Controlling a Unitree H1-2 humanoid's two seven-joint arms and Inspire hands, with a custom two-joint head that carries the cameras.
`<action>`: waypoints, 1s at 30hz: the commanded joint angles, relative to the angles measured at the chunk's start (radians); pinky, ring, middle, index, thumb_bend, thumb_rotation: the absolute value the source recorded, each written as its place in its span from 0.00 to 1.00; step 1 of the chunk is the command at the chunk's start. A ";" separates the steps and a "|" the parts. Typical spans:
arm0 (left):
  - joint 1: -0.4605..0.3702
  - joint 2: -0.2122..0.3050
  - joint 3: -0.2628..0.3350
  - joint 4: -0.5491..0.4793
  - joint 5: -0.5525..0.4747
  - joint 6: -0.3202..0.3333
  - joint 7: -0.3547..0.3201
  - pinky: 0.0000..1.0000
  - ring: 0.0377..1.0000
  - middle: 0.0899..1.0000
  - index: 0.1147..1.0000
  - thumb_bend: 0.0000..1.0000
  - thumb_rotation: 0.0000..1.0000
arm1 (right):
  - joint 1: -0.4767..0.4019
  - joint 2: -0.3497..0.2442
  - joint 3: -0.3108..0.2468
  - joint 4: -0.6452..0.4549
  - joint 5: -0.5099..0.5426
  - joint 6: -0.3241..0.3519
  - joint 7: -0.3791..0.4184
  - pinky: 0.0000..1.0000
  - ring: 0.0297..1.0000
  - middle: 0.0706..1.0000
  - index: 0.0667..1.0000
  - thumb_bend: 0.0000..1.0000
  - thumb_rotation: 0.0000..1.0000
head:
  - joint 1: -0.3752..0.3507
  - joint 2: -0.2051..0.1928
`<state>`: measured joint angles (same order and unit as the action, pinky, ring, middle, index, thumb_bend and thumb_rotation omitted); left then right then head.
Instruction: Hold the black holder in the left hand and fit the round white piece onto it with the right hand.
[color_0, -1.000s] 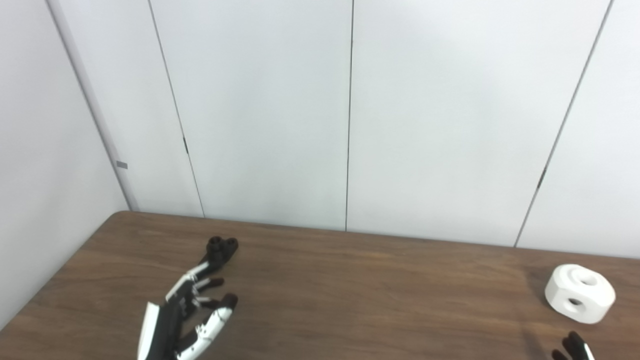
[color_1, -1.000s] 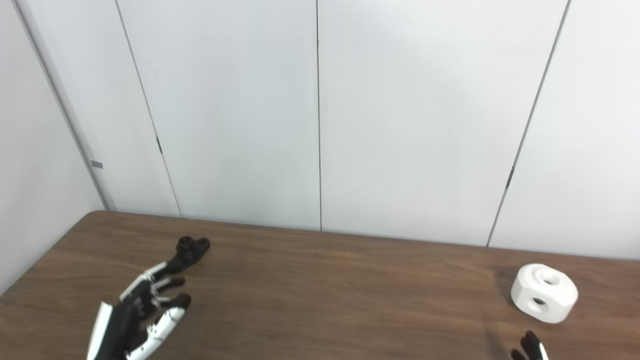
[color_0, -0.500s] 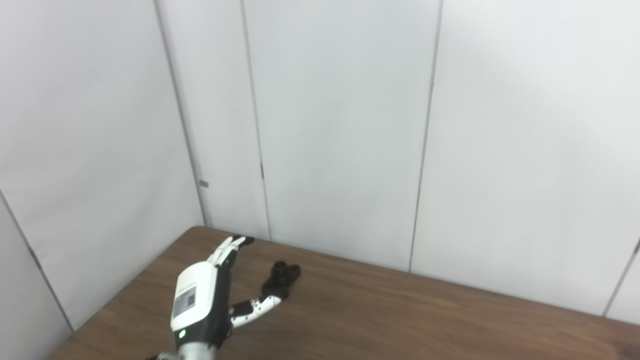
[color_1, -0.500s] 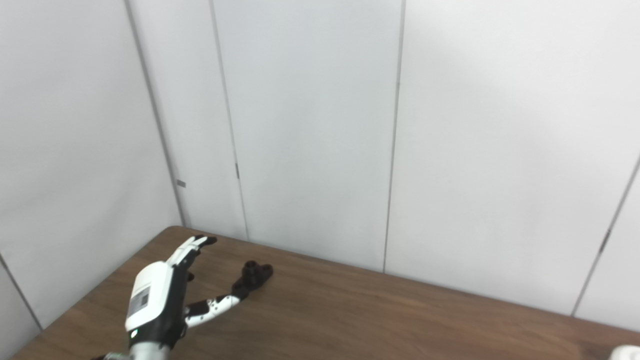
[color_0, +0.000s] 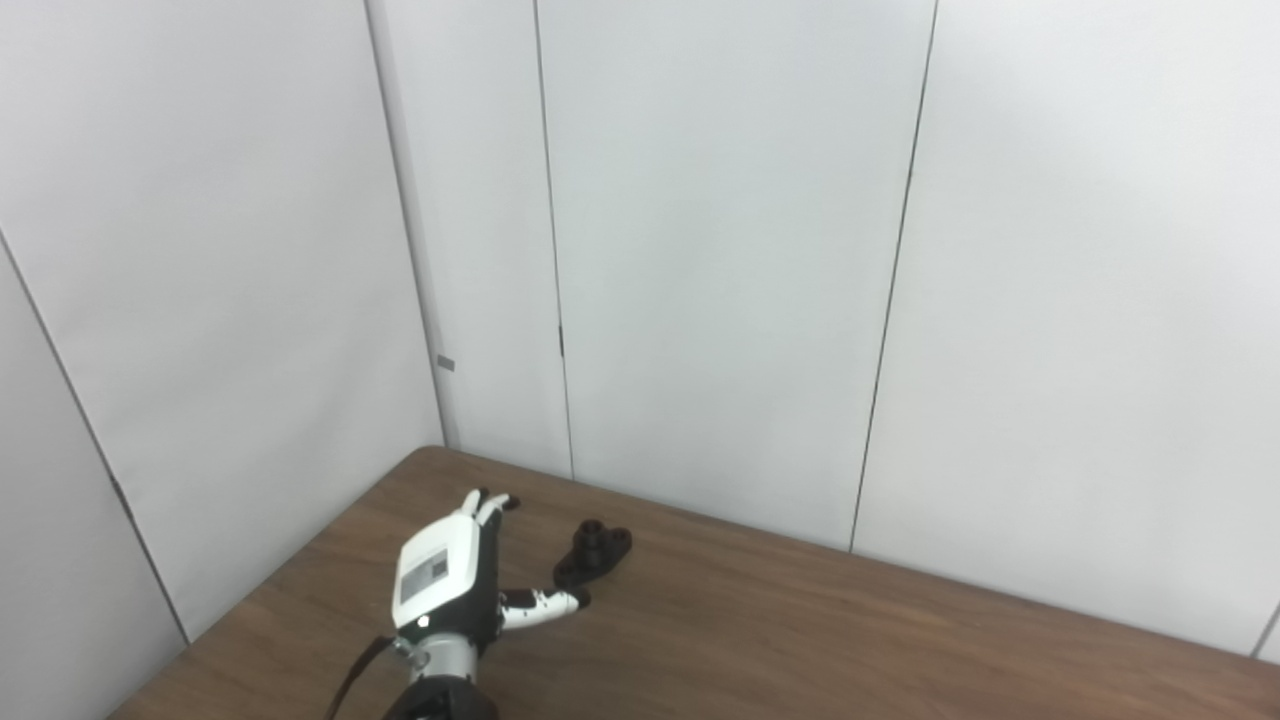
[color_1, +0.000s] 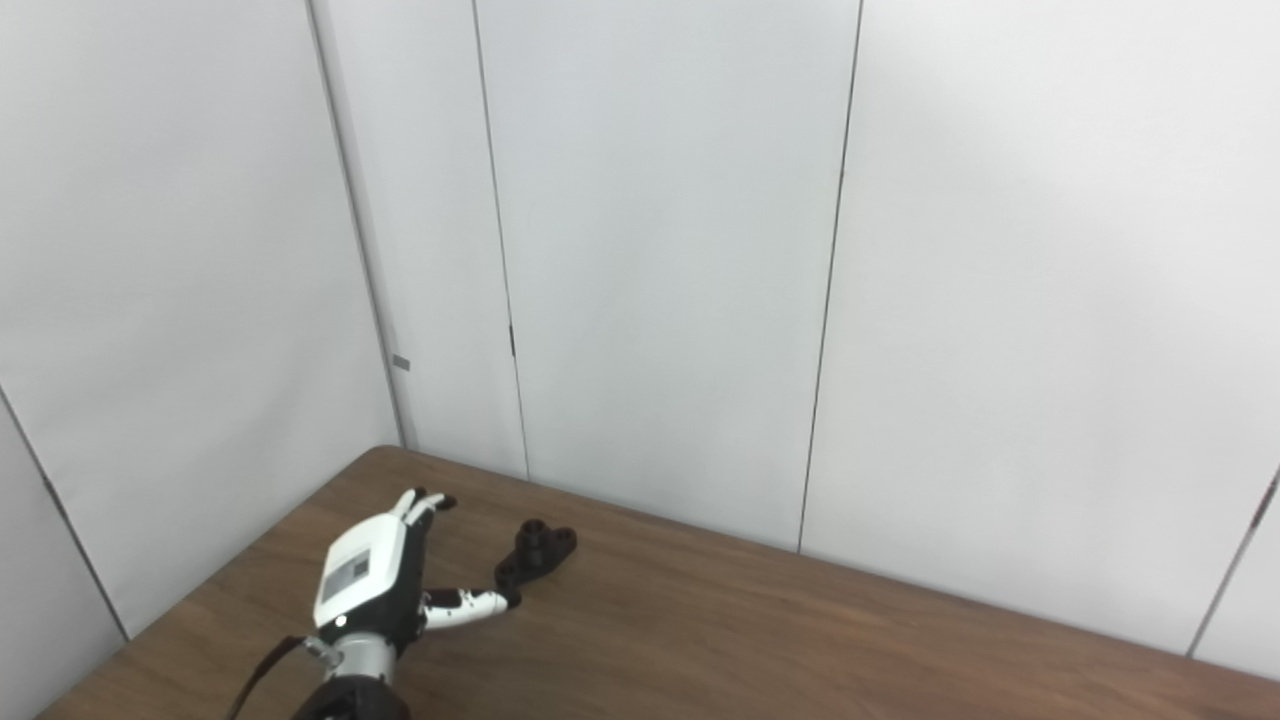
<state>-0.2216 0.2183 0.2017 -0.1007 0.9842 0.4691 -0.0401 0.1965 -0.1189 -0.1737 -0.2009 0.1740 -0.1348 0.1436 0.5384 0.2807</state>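
The black holder (color_0: 593, 553) lies flat on the brown table (color_0: 800, 640), near its far left corner. My left hand (color_0: 450, 575) hovers just left of it, back facing the camera, fingers stretched toward the wall and spread apart. Its thumb points right, with the tip close to the holder's near end; whether it touches I cannot tell. The hand is open and holds nothing. In the right eye view the same holder (color_1: 536, 553) and left hand (color_1: 375, 580) appear. The round white piece and my right hand are out of both views.
White wall panels (color_0: 720, 250) rise directly behind the table and along its left side. The table's left edge (color_0: 270, 600) runs diagonally close beside my left hand.
The camera has swung left, so the white piece and right hand left the picture. My left hand rose from the near edge and now sits beside the holder with its back up.
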 joint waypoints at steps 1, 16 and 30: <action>-0.062 0.032 -0.007 0.038 0.032 0.000 0.023 0.83 0.97 1.00 0.86 1.00 0.36 | 0.051 -0.024 -0.004 0.024 0.015 -0.018 0.009 0.99 1.00 1.00 1.00 0.81 0.81 | 0.005 0.005; -0.173 0.056 -0.075 0.365 -0.048 -0.003 0.118 1.00 1.00 1.00 0.86 1.00 0.47 | 0.072 -0.020 -0.010 0.004 0.041 -0.016 0.018 0.99 1.00 1.00 1.00 0.81 0.79 | 0.012 0.020; -0.256 0.079 -0.152 0.575 -0.203 -0.014 0.296 1.00 1.00 1.00 0.85 1.00 0.45 | 0.095 -0.034 -0.011 0.000 0.070 -0.024 0.024 1.00 1.00 1.00 1.00 0.80 0.79 | 0.029 0.015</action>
<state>-0.4364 0.2798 0.0619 0.4674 0.7964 0.4625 0.2374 0.2697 -0.1572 -0.1867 -0.2243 0.2315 -0.1309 0.1647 0.5660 0.2961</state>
